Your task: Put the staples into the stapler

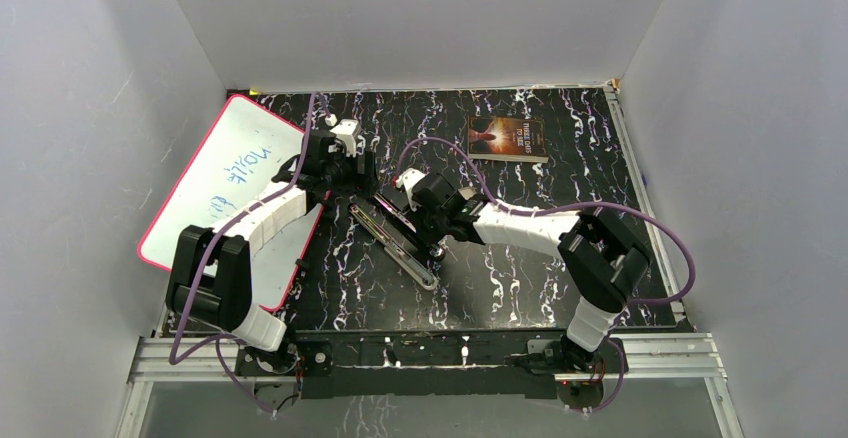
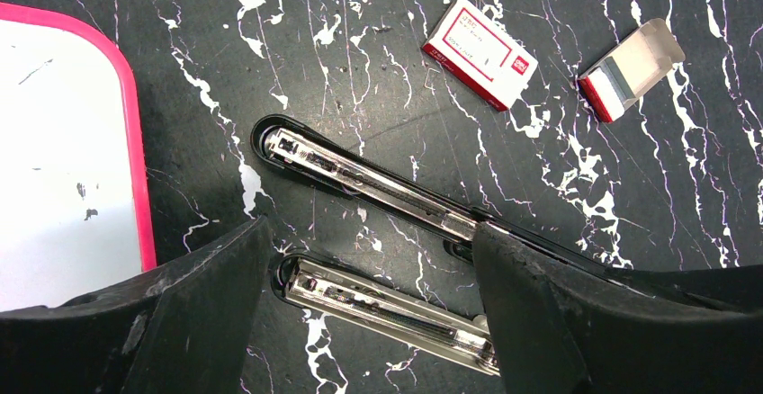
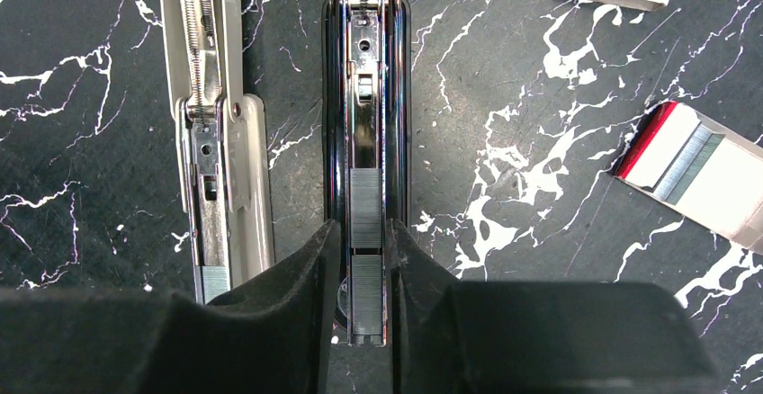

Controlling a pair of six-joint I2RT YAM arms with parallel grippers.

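Lying opened out on the black marbled worktop (image 1: 560,278) are two staplers, side by side and nearly parallel: a black stapler (image 3: 364,97) and a pale stapler (image 3: 247,187), each with its metal channel facing up.

The staples show as three loose strips. Two strips (image 3: 366,207) lie end to end in the channel of the black stapler. A third, shorter strip (image 3: 214,282) sits at the near end of the pale stapler's channel.

The right gripper (image 3: 364,232) is low over the black stapler, one finger on each side of the channel. Its jaws are a narrow way apart and the two strips lie free between them, pinched by neither finger. Whether the fingers touch the channel walls cannot be told.

The left gripper (image 2: 371,232) hangs above both staplers with its jaws spread wide and nothing held.

Two small red-and-white boxes lie just beyond the staplers. One closed box (image 2: 480,50) rests flat. One open box (image 2: 630,68) lies near it with its flap out and more grey staples showing inside.

One whiteboard (image 1: 225,178) with a pink rim and blue writing lies at the left edge of the worktop. One book (image 1: 507,139) lies near the back, well apart from the staplers.
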